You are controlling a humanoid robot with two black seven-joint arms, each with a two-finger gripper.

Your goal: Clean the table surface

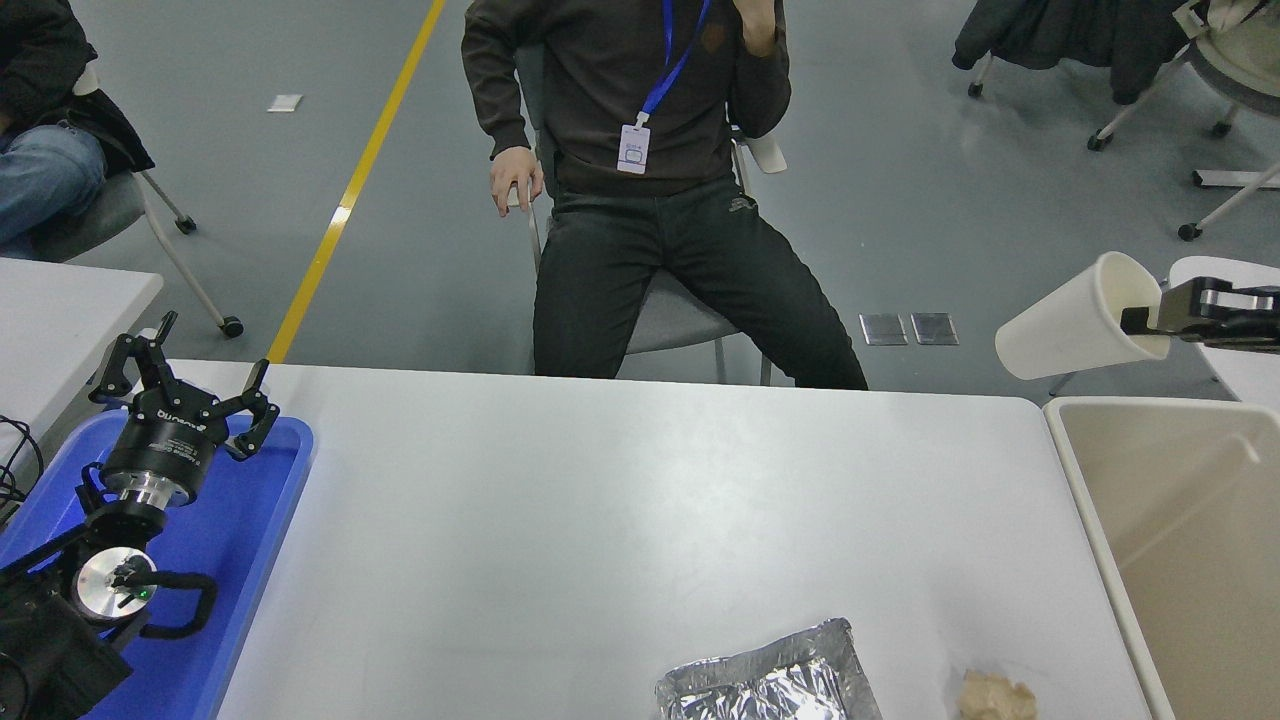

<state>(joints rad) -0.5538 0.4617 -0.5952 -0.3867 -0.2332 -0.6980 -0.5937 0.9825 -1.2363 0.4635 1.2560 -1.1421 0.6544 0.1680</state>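
1. We locate the table surface (620,500) across the middle and lower part of the frame; it is white-grey with rounded far corners.
2. We find the right gripper (1150,318) at the right edge, above the far right corner of the table. It is clamped on the rim of a white paper cup (1075,320), one finger inside the mouth. The cup lies tilted, its base pointing left and slightly down.
3. We note a beige bin (1100,530) at the lower right, just beside the table's right edge and below the cup.
4. We see the left gripper (190,385) at the lower left, its fingers spread wide, over a blue tray (270,520) on the table's left edge.
5. We record crumpled foil (765,675) at the bottom edge, and a brown crumpled scrap (995,695) to its right, both on the table.
6. We observe a seated person (640,180) at the top centre, beyond the far edge.
7. We see a smaller white table (60,310) at the left edge.
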